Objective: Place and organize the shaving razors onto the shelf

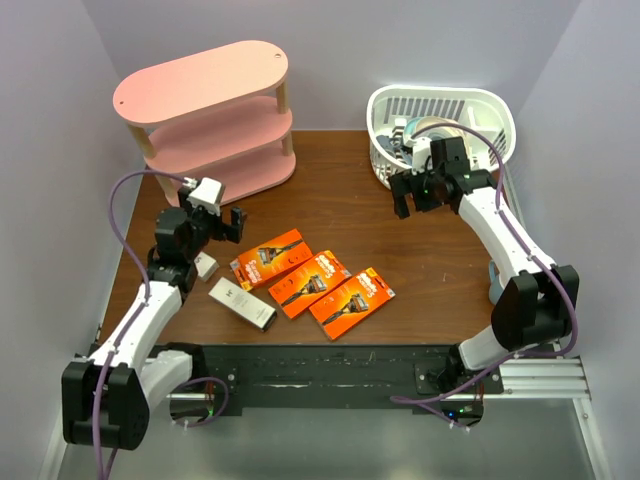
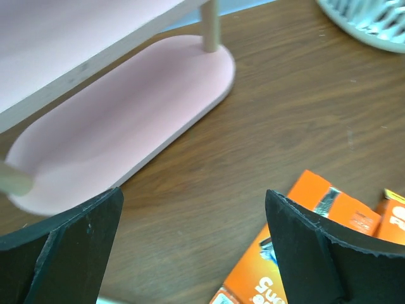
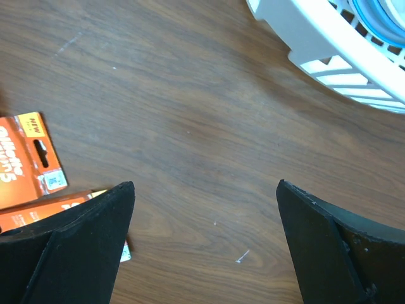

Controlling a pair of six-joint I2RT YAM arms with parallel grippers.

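Top external: left jaws and right jaws apart; orange packs (image 1: 311,281) on table (image 1: 420,265).

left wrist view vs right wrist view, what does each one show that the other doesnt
Only the left wrist view shows the pink shelf, with its bottom board and a wooden post. Only the right wrist view shows something blue inside the white basket. Both show the basket's edge, orange razor packs and the brown table.
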